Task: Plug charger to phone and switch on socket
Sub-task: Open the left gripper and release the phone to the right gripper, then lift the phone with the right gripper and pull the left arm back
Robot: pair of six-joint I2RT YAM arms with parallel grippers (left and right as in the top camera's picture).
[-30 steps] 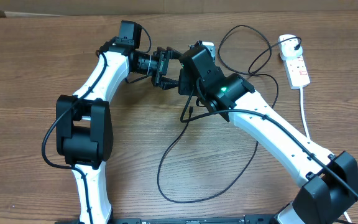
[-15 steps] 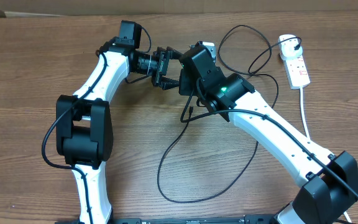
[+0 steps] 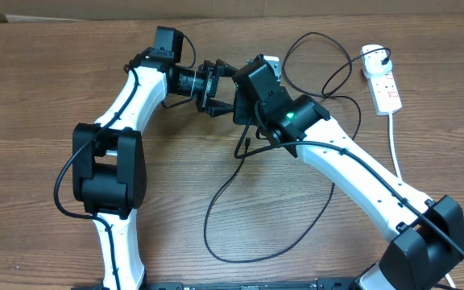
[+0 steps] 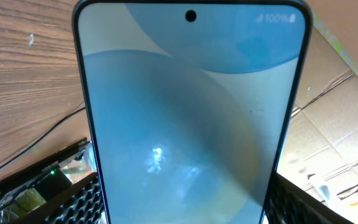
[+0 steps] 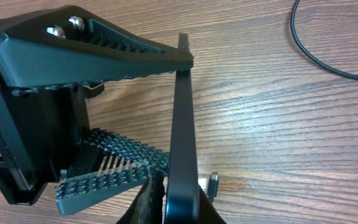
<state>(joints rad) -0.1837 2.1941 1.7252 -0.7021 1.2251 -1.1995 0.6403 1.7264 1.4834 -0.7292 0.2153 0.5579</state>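
Your left claw (image 3: pixel 218 89), jaws wide, clamps the phone (image 4: pixel 191 124) across its width, clear of the desk (image 3: pixel 39 97), presenting it beside the right claw (image 3: pixel 238 97), probably to hand it over. The right claw does not grip the charger (image 3: pixel 206 224).

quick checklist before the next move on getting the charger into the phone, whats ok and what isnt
1. left gripper clamped on the phone: ok
2. phone screen lit: ok
3. right gripper holding the charger tip: no, the tip lies on the desk
4. tip lined up with the phone's port: no, it lies on the desk
5. white plug in the socket: looks ok
6. socket switched on: cannot tell, too small
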